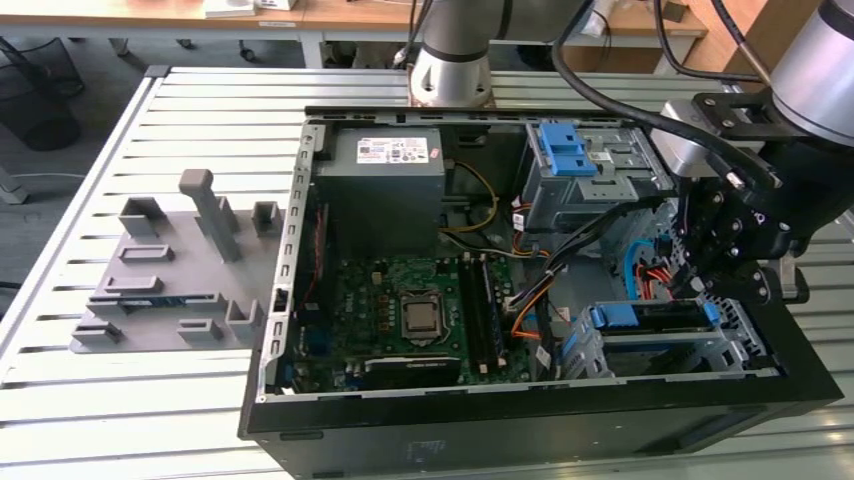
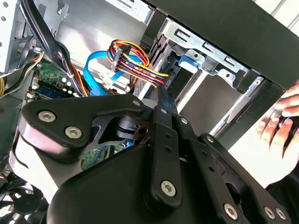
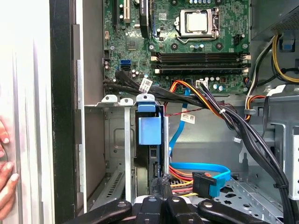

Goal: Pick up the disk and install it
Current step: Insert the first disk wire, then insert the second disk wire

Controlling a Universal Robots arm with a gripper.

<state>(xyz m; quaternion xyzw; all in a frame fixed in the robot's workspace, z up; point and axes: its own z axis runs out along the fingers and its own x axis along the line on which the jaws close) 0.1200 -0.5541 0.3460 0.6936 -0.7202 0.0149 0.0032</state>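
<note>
Hand (image 3: 161, 184): fingers clenched, nothing between them, right at the disk's rear edge. Disk (image 3: 148, 133): seated in the drive cage (image 1: 663, 345), blue carrier outward. Risks you face: snagging the blue data cable (image 3: 198, 169) beside it; a person's fingers (image 2: 280, 116) beyond the case.

1. Open black computer case (image 1: 534, 420) lies on the slatted metal table (image 1: 174, 400).
2. Green motherboard (image 1: 400, 320) sits inside it.
3. Grey plastic fixture block (image 1: 174, 270) stands beside the case.
</note>
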